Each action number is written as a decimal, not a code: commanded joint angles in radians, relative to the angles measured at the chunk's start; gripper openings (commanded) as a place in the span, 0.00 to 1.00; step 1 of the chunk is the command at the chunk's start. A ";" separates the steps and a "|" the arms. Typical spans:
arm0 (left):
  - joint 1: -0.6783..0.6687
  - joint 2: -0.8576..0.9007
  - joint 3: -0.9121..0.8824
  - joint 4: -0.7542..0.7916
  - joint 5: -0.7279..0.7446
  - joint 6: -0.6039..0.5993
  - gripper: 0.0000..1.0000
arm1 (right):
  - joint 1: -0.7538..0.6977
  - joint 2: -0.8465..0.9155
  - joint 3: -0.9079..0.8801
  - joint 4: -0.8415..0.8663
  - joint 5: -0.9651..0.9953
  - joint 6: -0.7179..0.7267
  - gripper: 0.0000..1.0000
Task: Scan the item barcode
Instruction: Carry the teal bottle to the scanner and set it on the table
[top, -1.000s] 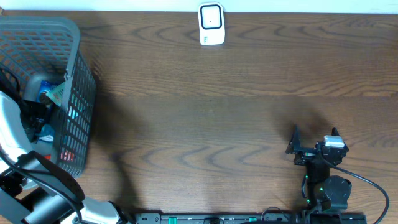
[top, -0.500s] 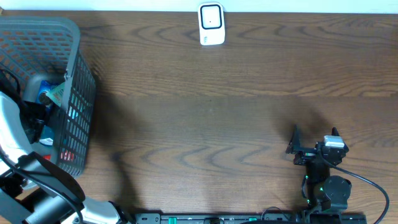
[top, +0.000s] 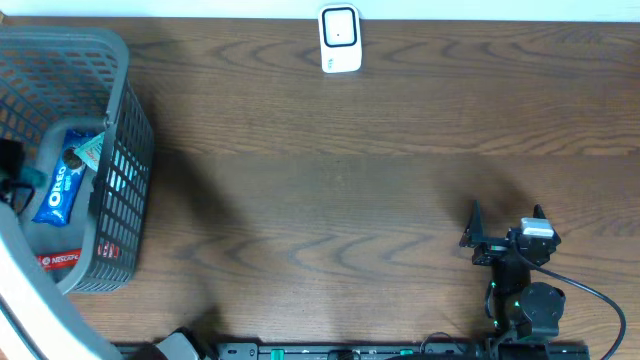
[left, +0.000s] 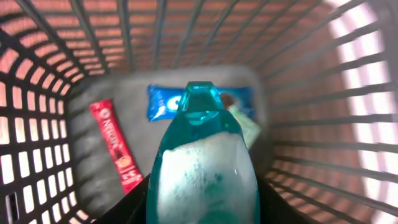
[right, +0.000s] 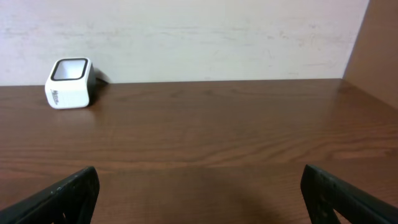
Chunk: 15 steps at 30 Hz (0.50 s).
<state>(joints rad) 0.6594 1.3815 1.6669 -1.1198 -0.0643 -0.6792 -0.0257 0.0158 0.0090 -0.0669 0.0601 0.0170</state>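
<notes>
A teal bottle (left: 202, 155) with foamy liquid inside fills the left wrist view. My left gripper (left: 202, 202) is shut on it, a dark jaw pressing each side, above the floor of the grey basket (left: 298, 74). No barcode shows on the bottle. From overhead only a teal sliver of the bottle (top: 30, 177) shows by the left gripper (top: 10, 180) at the basket's left edge. The white scanner (top: 340, 40) stands at the table's far edge, and the scanner (right: 68, 83) also appears far left in the right wrist view. My right gripper (top: 507, 216) rests open and empty near the front right.
Inside the basket (top: 120, 150) lie a blue Oreo packet (top: 58, 190), a red sachet (top: 60, 260) and a green packet (top: 92, 150). The basket's mesh walls stand high around the left gripper. A wall rises behind the scanner.
My left arm has pulled up, uncovering the packets on the basket floor. The teal bottle has come up with it. The right arm has not moved.
</notes>
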 joint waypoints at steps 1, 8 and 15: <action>0.002 -0.067 0.070 0.004 0.094 0.010 0.40 | 0.010 -0.003 -0.003 -0.001 0.009 -0.011 0.99; -0.053 -0.155 0.099 0.008 0.327 0.011 0.40 | 0.010 -0.003 -0.003 -0.001 0.009 -0.011 0.99; -0.322 -0.156 0.099 0.003 0.348 0.000 0.40 | 0.010 -0.003 -0.003 -0.001 0.009 -0.011 0.99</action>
<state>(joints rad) 0.4362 1.2240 1.7302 -1.1267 0.2321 -0.6792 -0.0257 0.0158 0.0090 -0.0666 0.0601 0.0170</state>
